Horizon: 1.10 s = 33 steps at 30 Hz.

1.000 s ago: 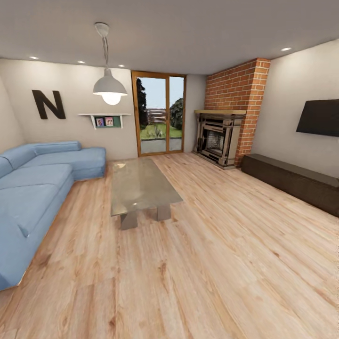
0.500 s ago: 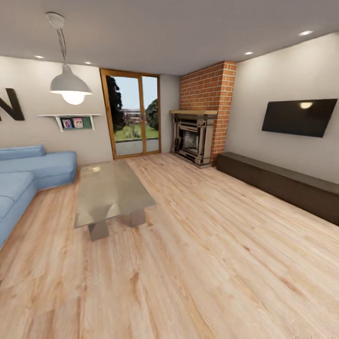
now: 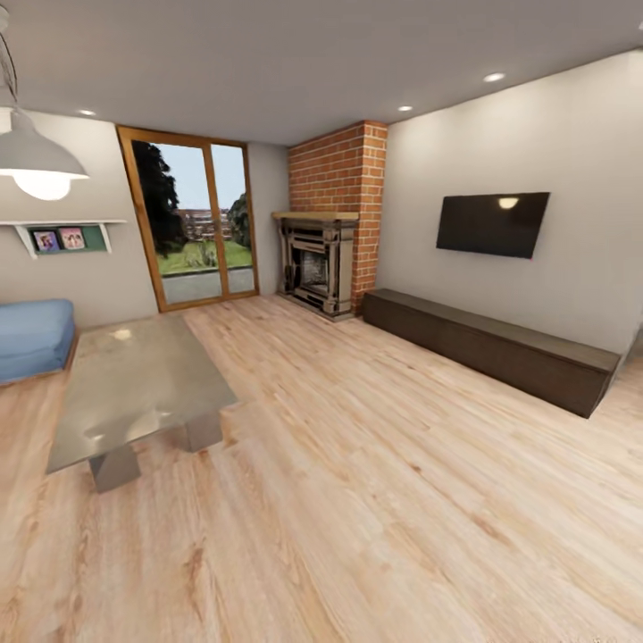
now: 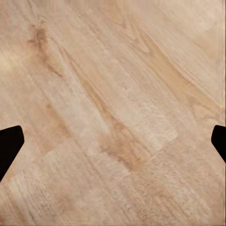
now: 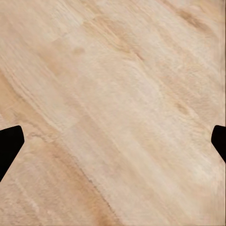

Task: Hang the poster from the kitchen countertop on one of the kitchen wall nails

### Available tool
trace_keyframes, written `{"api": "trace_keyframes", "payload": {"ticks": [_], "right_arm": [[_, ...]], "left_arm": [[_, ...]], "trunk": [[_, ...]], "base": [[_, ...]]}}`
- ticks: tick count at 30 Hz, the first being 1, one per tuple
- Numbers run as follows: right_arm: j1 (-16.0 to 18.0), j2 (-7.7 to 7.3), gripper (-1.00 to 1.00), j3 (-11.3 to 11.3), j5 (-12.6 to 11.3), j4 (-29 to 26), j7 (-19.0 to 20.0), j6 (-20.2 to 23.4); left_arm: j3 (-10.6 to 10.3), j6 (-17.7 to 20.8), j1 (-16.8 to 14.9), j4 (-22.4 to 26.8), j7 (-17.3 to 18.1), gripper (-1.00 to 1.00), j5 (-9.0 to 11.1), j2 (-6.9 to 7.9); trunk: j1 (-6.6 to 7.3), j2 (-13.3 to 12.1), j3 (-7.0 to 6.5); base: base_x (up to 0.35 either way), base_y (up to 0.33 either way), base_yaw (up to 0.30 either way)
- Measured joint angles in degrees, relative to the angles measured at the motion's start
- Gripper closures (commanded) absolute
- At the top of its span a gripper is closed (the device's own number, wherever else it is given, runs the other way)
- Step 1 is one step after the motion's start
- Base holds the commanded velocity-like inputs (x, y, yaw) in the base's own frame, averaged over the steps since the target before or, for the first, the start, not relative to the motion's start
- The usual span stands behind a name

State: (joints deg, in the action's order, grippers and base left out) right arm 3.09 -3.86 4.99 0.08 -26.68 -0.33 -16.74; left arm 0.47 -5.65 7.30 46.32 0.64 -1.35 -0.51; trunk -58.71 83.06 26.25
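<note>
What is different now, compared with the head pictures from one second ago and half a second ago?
Only the camera turned to the right: the television and dark low cabinet came into fuller view, while the blue sofa slid to the left edge. The glass coffee table, fireplace and glass door stand as before.

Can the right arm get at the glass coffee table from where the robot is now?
Probably not. The right end effector points down at bare wooden floor, jaws wide apart and empty, while the coffee table stands well off on the head view's left, with open floor between. The base would likely have to move closer.
</note>
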Motion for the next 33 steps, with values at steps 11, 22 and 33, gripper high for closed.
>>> {"api": "trace_keyframes", "payload": {"ticks": [11, 22, 33], "right_arm": [[-0.2, -0.01, -1.00, 0.0, 0.0, 2.6, -0.1, -6.9], [-0.2, 0.07, -1.00, -0.1, 0.1, 2.9, -0.1, -7.0], [-0.2, 0.00, -1.00, 0.0, 0.2, 2.9, -0.1, -6.9]], "left_arm": [[-0.5, -1.8, 0.0, -3.4, 0.0, -1.00, 0.1, -0.08], [-0.4, -2.1, 0.0, -3.5, 0.0, -1.00, 0.0, -0.01], [-0.4, -2.1, 0.0, -3.5, 0.0, -1.00, 0.0, -0.01]], "trunk": [[0.01, 0.0, -0.76], [0.02, 0.0, -1.20], [0.02, 0.0, -1.39]], "base": [[0.184, -0.258, -0.236], [0.256, -0.226, -0.134], [0.306, -0.144, -0.260]]}}
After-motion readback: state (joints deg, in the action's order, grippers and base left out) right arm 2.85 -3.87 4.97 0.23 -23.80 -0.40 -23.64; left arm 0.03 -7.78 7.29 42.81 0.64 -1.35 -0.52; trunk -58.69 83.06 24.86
